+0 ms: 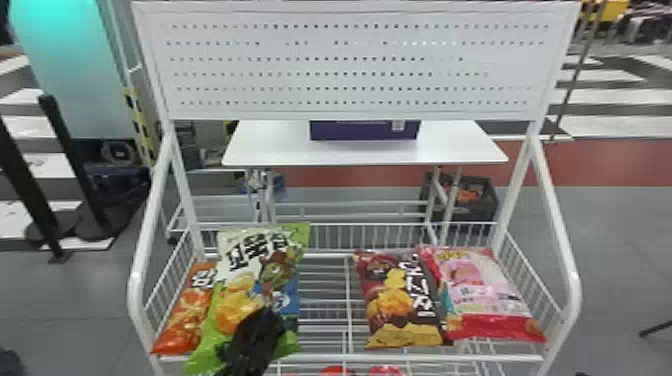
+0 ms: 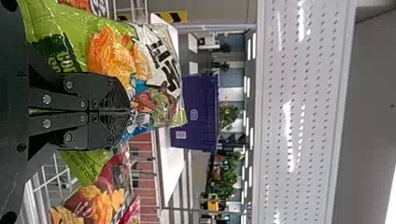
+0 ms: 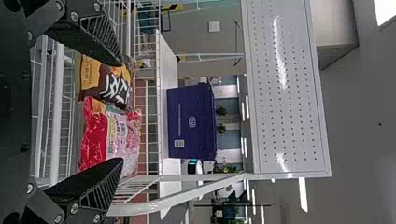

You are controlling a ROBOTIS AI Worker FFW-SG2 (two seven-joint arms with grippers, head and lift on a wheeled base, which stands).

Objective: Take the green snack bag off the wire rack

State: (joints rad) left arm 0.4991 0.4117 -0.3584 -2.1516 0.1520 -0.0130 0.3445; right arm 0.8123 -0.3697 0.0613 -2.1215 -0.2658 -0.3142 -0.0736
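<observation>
Wire rack point(image 1: 500, 358): the green snack bag point(image 1: 240, 295) is seen at its left, upright with a slight tilt, its lower edge overlapping the front rail point(image 1: 325, 358); whether the basket floor is cleared cannot be told. The bag is best raised straight up until its bottom corners pass the rail, and only then drawn toward the near side. At the right, the pink bag point(image 1: 485, 295) and the brown bag point(image 1: 400, 300) lie side by side. The orange bag point(image 1: 187, 315), far left, is partly covered by the green one; a sideways drag should be avoided, lest it be pulled along. Left gripper point(image 2: 128, 111): its fingers are brought together at the green bag's front, where a fold appears to be pinched; a steady, modest squeeze is advised, since slick film may slip. Right gripper point(image 3: 122, 112): its fingers are spread wide, with nothing held.
</observation>
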